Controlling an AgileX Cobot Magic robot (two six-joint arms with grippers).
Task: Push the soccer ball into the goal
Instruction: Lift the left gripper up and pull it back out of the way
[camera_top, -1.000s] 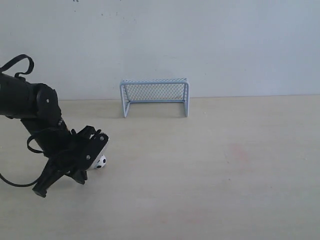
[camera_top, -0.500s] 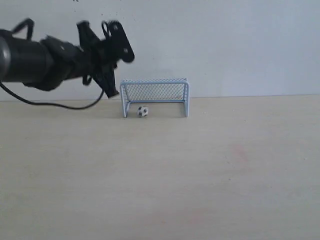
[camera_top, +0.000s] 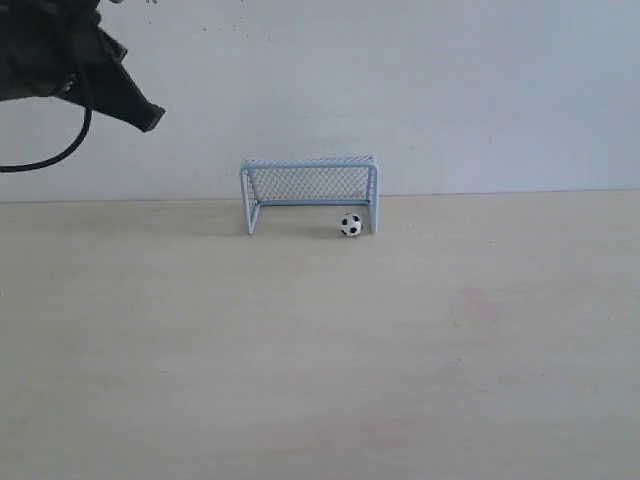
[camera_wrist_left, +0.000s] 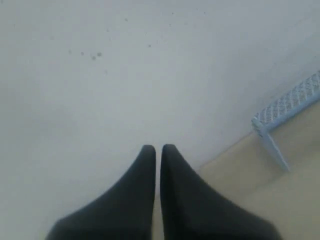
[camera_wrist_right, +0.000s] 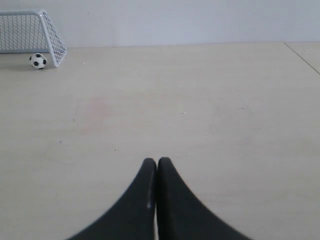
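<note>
The soccer ball (camera_top: 350, 224) lies on the table in the goal's mouth, close to its right post. The goal (camera_top: 310, 163) stands against the back wall with its opening facing forward. My left gripper (camera_top: 150, 118) is raised high at the upper left, far from the ball; in the left wrist view this gripper (camera_wrist_left: 158, 148) is shut and empty, facing the wall, with a goal corner (camera_wrist_left: 287, 103) at the side. My right gripper (camera_wrist_right: 157, 161) is shut and empty, low over the table, with the ball (camera_wrist_right: 37, 60) and goal (camera_wrist_right: 47, 27) far ahead.
A pale wooden table (camera_top: 400, 340) runs back to a plain white wall (camera_top: 450, 90). A faint reddish stain (camera_top: 478, 305) marks the table right of centre. The right arm is out of the exterior view.
The ball rolled from the left side of the goal mouth to the right post. My left arm lifted further up and to the left, away from the goal.
</note>
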